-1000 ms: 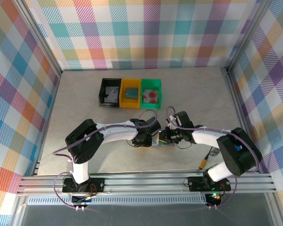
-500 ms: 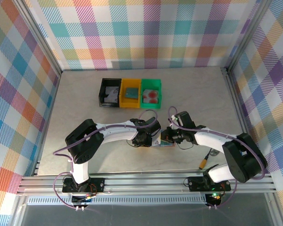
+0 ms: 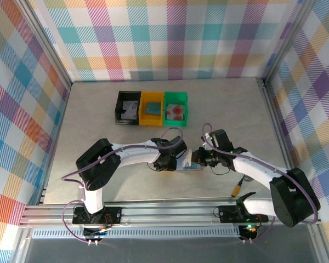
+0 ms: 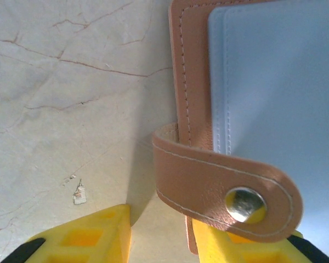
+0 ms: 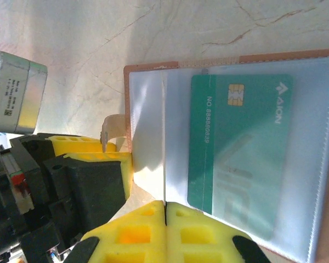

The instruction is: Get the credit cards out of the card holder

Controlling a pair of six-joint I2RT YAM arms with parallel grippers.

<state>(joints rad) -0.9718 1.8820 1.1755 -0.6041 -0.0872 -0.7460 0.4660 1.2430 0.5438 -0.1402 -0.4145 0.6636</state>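
Card holder (image 5: 219, 61) lies open on the tabletop (image 4: 55, 109), teal card (image 5: 238, 148) in its sleeve. Left gripper (image 4: 159, 230) is spread at the edge, right gripper (image 5: 165, 219) pressed together by the sleeve. Next I'd pinch the card and slide it out.

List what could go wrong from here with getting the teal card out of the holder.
1. The right tool is shut at the edge of the clear sleeve, beside the teal card, not on it: a pull may drag the sleeve or the whole card holder instead.
2. The left tool sits at the strap corner, fingers apart, so the holder may slip or lift.
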